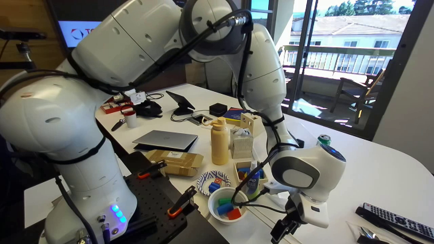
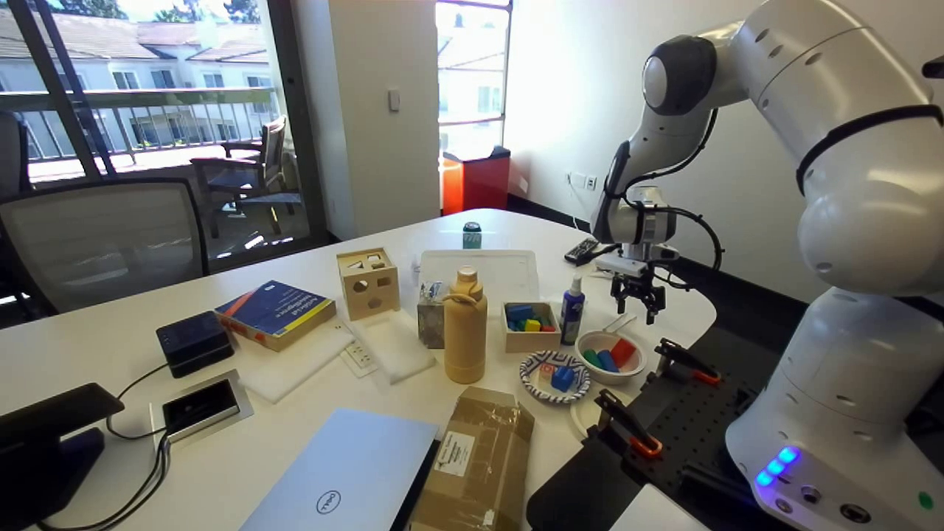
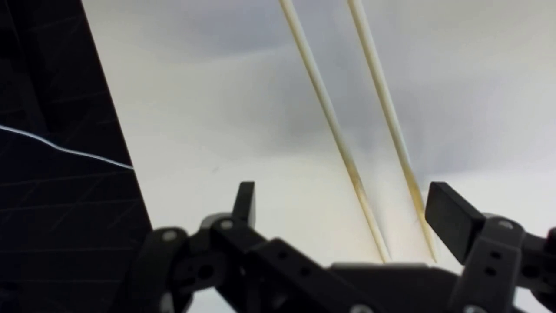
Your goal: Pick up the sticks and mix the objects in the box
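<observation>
Sticks: two, thin and pale, lying on the white table below me, with a narrow gap that closes slightly toward their tapered ends.
Gripper: mine, spread wide and holding nothing; in the wrist view both sticks pass between its fingers.
Fingers: picking up is the step, I judge, so I should turn them square to the sticks and centre the pair; one stick runs close to the right-hand finger in the wrist view.
Tapered ends: a poor hold, I expect, since they could cross or roll; farther up, the thicker part should sit steadier.
Table: for sticks this thin, I should ease down until my fingertips nearly brush it.
Bowl: white and round, just beside the sticks in an exterior view; I should lift straight up to spare it.
Box: tan, holding coloured blocks, just beside a spray bottle; mixing there waits until I hold both sticks.
</observation>
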